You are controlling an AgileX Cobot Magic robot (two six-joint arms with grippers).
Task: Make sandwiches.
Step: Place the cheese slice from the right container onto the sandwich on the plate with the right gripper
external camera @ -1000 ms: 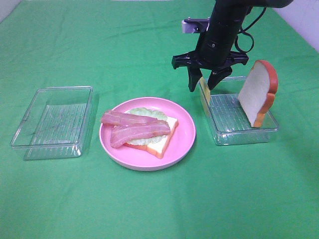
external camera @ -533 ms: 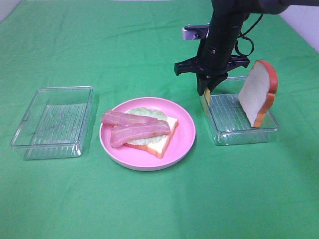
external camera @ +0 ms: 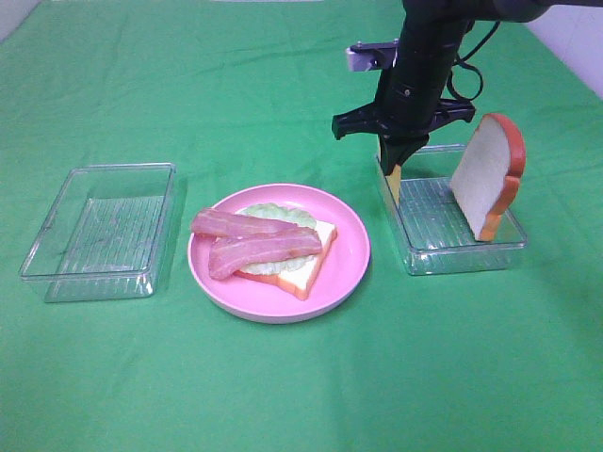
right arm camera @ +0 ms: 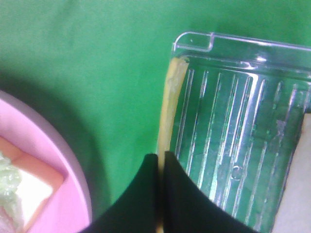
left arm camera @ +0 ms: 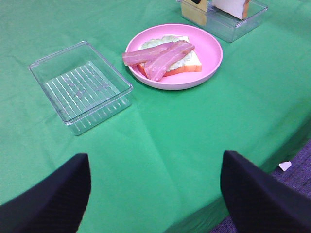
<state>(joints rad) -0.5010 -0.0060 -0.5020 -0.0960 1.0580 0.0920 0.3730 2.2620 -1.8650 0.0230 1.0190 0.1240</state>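
An open sandwich point(external camera: 283, 247) lies on the round pink plate point(external camera: 349, 254): one bread slice, lettuce and two bacon strips point(external camera: 254, 240). My right gripper point(external camera: 392, 169) is shut on the yellow cheese square point(external camera: 394, 185), which stands on edge against the left wall of the right clear tray point(external camera: 443, 240). The right wrist view shows the fingers point(right arm camera: 146, 194) pinching the cheese's thin edge point(right arm camera: 169, 107). A second bread slice point(external camera: 485, 174) leans upright in that tray. My left gripper point(left arm camera: 155, 204) is open and empty, far from the plate point(left arm camera: 209, 53) and out of the high view.
An empty clear tray point(external camera: 99, 231) sits left of the plate; it also shows in the left wrist view point(left arm camera: 80, 85). Green cloth covers the table. The table's front edge shows in the left wrist view near the right finger point(left arm camera: 262, 199).
My right gripper, open above the tray's left wall a second ago, has come down and shut on the cheese square. The plate, the bread and the trays have not moved.
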